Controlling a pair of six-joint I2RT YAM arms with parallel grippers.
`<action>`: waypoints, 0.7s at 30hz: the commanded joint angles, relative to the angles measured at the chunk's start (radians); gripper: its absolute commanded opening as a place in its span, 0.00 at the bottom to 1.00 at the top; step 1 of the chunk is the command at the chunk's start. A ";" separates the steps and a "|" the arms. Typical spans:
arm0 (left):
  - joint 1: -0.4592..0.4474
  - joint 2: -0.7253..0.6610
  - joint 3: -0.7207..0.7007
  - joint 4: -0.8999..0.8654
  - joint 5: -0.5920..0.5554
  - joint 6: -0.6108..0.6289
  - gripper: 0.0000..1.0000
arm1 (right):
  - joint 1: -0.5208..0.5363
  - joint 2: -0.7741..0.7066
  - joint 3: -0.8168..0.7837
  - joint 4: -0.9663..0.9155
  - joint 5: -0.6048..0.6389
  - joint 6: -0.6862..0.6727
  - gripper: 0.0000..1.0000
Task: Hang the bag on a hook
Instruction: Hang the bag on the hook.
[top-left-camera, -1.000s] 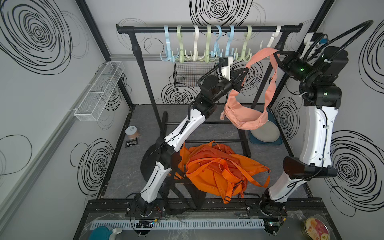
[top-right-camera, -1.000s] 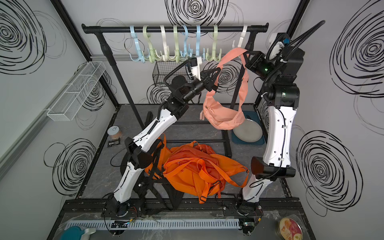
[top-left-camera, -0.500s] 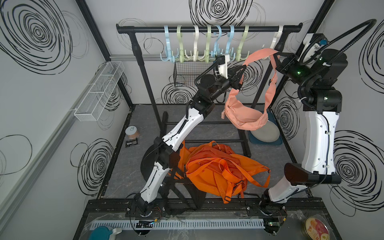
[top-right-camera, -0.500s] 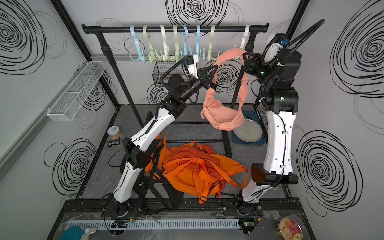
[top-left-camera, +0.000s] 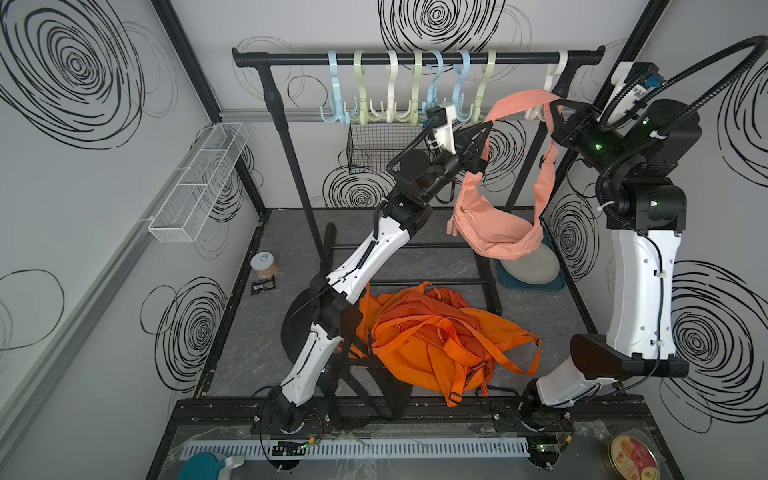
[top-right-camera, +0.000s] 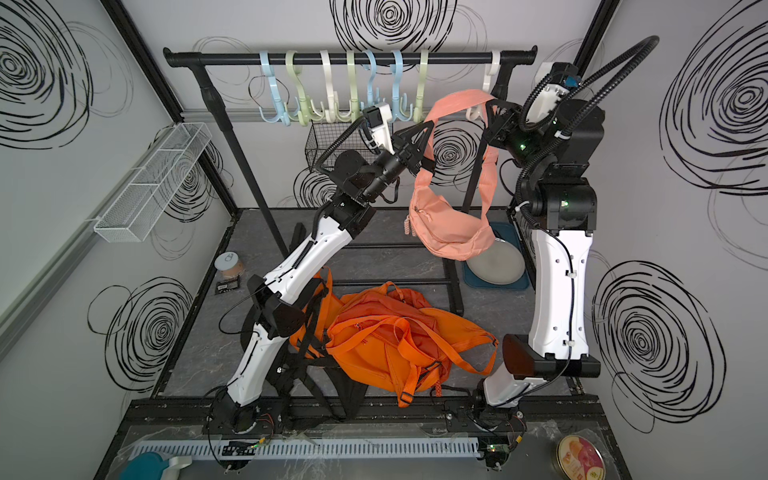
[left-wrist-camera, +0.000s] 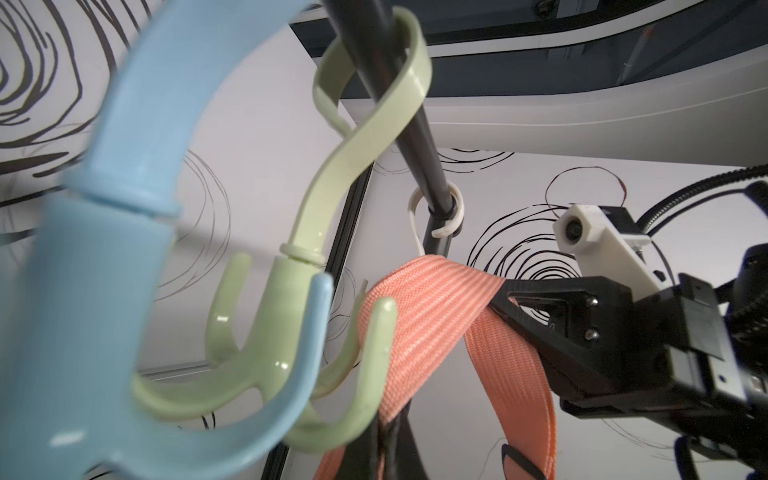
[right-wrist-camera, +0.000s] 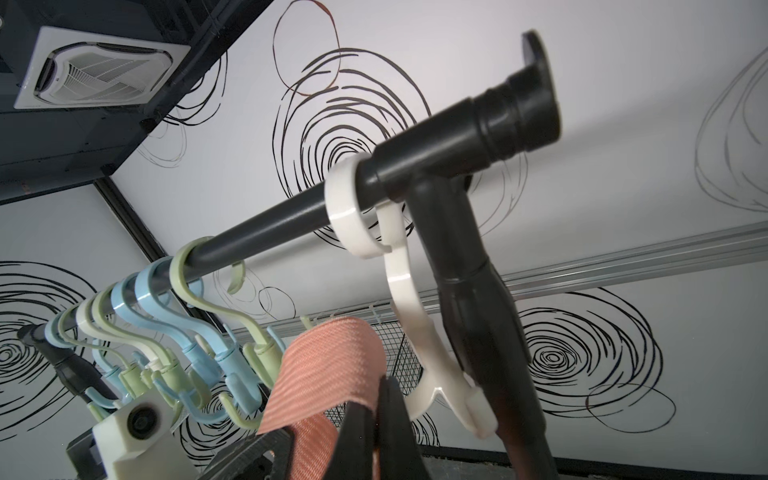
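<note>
Pink strap clamped by left pincer and right pincer, arms raised under white hook

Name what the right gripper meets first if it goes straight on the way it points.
Most likely the white hook, its prongs just ahead of the right gripper, which is shut on the bag strap; depth is unclear.

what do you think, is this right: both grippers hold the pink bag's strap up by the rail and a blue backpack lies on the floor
One slip: the backpack on the floor is orange, not blue, as both top views show. The left gripper and right gripper do hold the pink bag's strap up by the rail.
</note>
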 joint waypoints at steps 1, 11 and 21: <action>0.042 0.052 0.020 0.026 -0.108 0.017 0.00 | -0.022 -0.002 0.055 0.115 0.126 -0.007 0.00; 0.041 0.101 0.020 0.058 -0.086 -0.004 0.00 | 0.007 0.039 0.097 0.095 0.128 -0.003 0.00; 0.035 0.075 0.006 0.057 0.089 -0.009 0.00 | 0.033 0.040 0.107 0.112 0.135 -0.007 0.00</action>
